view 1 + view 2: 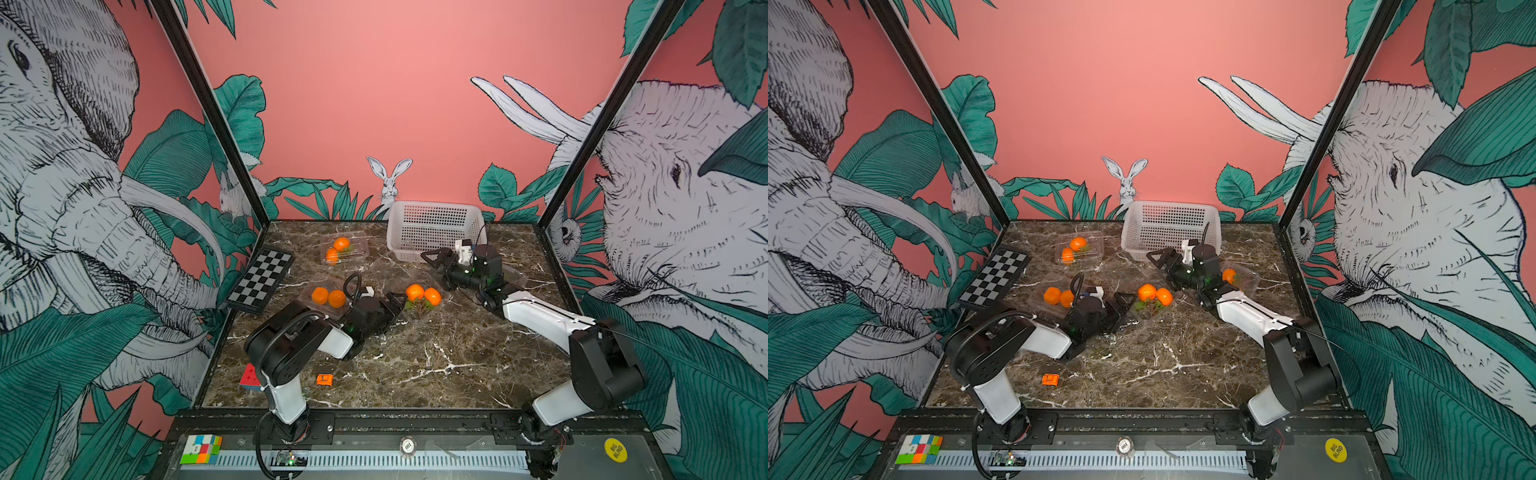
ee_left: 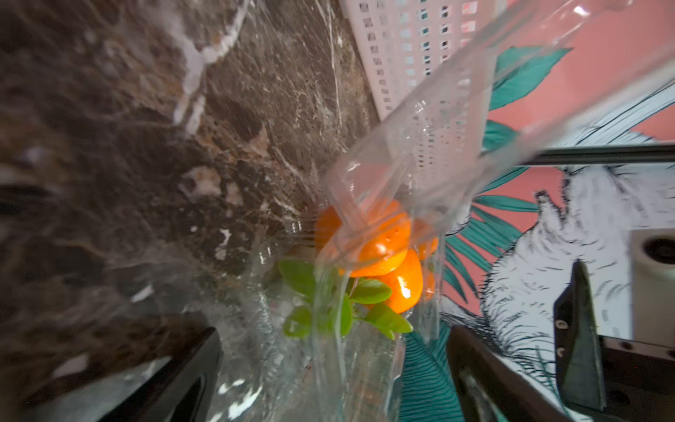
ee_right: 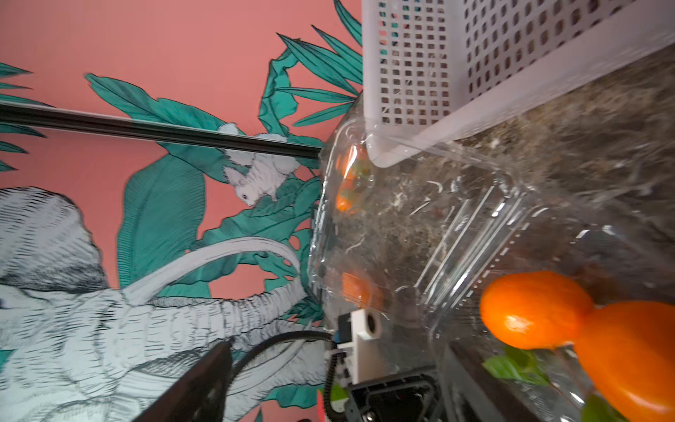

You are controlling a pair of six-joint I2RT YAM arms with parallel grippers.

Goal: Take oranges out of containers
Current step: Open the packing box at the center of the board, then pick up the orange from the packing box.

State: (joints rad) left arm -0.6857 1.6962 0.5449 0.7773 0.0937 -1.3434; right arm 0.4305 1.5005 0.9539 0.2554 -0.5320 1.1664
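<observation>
Two leafy oranges (image 1: 423,294) lie in an open clear container (image 1: 420,312) at mid-table. My left gripper (image 1: 397,306) sits at its near-left side, open; in the left wrist view its fingers (image 2: 175,376) stand wide apart around the container's wall, with the oranges (image 2: 383,255) beyond under the raised lid. My right gripper (image 1: 436,266) hovers open just behind and right of it; its wrist view shows the lid (image 3: 420,226) and both oranges (image 3: 533,310). Two more containers (image 1: 343,249) (image 1: 328,297) each hold two oranges. Another container (image 1: 1241,277) with an orange lies behind the right arm.
A white perforated basket (image 1: 434,230) stands at the back, close behind the right gripper. A folded checkerboard (image 1: 262,278) leans at the left edge. A small orange block (image 1: 324,379) and a colour cube (image 1: 251,378) lie near the left arm's base.
</observation>
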